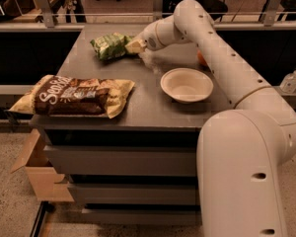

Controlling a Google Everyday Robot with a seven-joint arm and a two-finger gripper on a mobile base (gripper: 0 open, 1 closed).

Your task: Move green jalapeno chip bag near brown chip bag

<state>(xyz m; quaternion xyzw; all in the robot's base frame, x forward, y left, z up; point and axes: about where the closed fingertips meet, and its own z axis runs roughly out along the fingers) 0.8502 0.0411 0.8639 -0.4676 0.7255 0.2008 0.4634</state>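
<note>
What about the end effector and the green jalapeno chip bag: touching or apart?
Touching. In the camera view the end effector, at the table's far side, meets the green jalapeno chip bag's right end without gap.

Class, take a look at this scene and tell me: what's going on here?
A robot arm reaches across the grey table, and its gripper is at the right end of the green jalapeno chip bag on the far side. The brown chip bag lies at the near left corner, well apart from the green one. A white bowl sits on the right of the table, with nothing touching it.
</note>
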